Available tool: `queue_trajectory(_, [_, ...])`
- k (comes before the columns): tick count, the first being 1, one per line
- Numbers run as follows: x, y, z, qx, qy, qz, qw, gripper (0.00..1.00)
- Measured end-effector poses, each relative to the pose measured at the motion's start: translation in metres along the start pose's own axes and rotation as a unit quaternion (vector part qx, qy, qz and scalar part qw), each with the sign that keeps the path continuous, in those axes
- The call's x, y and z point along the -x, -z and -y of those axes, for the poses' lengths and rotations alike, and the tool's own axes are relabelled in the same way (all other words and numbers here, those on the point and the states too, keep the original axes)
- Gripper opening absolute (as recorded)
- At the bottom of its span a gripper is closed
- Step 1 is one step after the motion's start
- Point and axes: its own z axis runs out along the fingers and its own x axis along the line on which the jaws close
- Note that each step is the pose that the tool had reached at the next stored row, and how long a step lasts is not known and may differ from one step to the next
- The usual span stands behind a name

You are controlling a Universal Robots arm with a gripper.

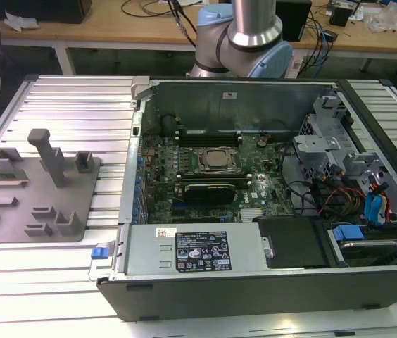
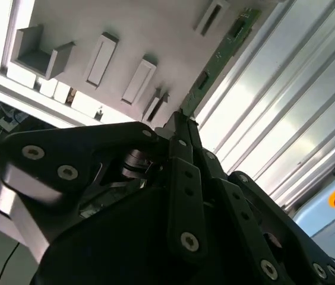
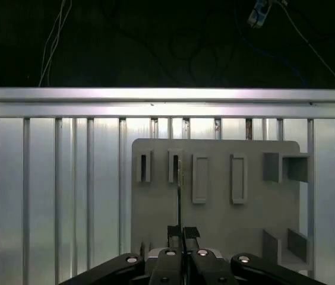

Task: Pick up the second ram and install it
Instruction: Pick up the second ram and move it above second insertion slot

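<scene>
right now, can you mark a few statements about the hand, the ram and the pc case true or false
1. The hand is shut on the second ram. True.
2. The computer case has its side panel on. False: it lies open, with the motherboard showing.
3. The grey holder tray lies on the ribbed table, at the exterior view's left of the computer case. True.
4. The hand holds a wide black card. False: it holds the second ram, a thin green stick.
</scene>
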Motion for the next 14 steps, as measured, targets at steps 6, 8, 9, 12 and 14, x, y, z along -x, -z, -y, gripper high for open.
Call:
queue_trajectory(6, [0.0002,0.0361,0.0,0.0,0.0,0.0005,1.0,0.09])
queue_trajectory(8, [0.0002,0.0423,0.0,0.0,0.0,0.0005,1.0,0.09])
queue_trajectory(9, [0.0002,0.0466,0.0,0.0,0.0,0.0005,1.0,0.09])
queue_trajectory(12, [0.0003,0.0594,0.0002,0.0,0.0,0.0005,1.0,0.09])
queue_trajectory(14, [0.0004,0.0672,0.0005,0.0,0.0,0.0005,1.0,0.09])
